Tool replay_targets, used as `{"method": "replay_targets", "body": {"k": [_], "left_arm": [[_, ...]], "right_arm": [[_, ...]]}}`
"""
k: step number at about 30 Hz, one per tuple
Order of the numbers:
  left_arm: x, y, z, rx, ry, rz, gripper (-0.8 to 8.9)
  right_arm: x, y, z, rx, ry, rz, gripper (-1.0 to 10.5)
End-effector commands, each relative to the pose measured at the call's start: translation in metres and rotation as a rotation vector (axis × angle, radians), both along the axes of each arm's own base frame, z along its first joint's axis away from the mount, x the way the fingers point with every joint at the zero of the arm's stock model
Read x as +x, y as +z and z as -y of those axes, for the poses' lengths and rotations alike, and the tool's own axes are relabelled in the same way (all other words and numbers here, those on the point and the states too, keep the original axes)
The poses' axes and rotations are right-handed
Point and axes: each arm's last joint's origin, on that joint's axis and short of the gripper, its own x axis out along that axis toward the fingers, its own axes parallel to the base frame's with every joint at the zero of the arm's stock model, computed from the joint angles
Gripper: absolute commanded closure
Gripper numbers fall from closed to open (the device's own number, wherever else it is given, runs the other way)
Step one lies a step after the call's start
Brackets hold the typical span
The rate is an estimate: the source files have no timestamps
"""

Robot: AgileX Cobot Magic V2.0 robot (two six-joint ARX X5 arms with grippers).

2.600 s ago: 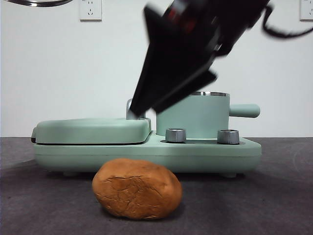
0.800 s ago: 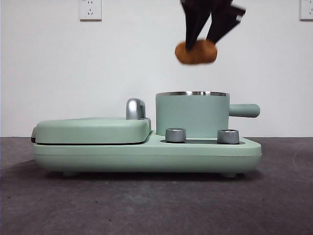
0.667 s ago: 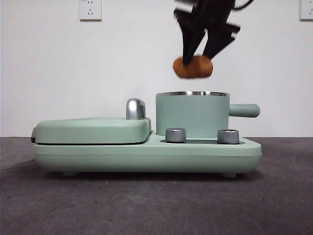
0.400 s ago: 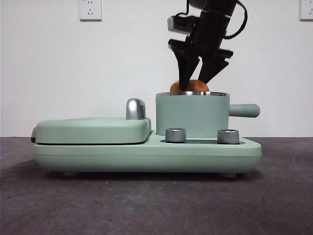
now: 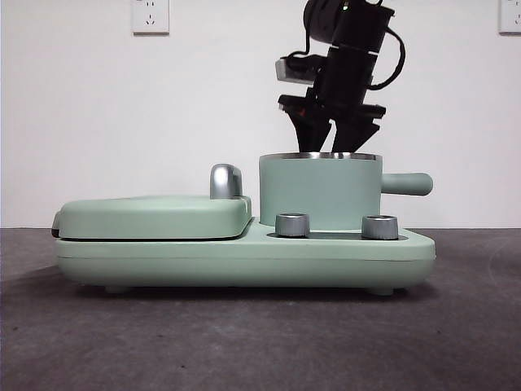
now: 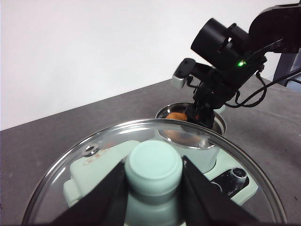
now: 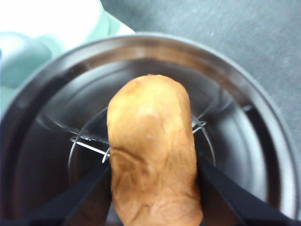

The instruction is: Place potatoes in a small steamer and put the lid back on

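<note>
Right pincer [image 5: 332, 147] dips into the small steamer [image 5: 320, 192], its jaws clamping the potato [image 7: 151, 150] that only the wrist views reveal inside the steel rim, while left pincer [image 6: 154, 188] holds the lid [image 6: 94, 155] by its knob above the griddle cover [image 5: 153, 217].

White wall [image 5: 98, 114], sockets [image 5: 151, 15], grey table [image 5: 244, 342].

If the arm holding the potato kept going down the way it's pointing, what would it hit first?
Probably the steamer's steel floor. The right gripper slants down into the pot, shut on the potato, so the potato would likely touch bottom before the jaws. How much gap remains below it is hard to judge.
</note>
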Motion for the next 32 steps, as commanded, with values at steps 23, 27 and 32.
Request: {"method": "replay_targets", "body": {"k": [23,27,32], "left_arm": [[0.033,0.008,0.012,-0.075,-0.051,0.052,8.0],[0.047,0.004,0.019,-0.076,-0.08,0.035,8.0],[0.067,-0.004,0.033,-0.073,-0.12,0.022,7.99]], "right_arm": [[-0.208,0.156,0.095,0.191,0.031,0.458,5.7],[-0.246,0.136,0.113,0.219,0.008,0.464,5.7],[-0.281,0.117,0.129,0.265,-0.03,0.471,5.7]]}}
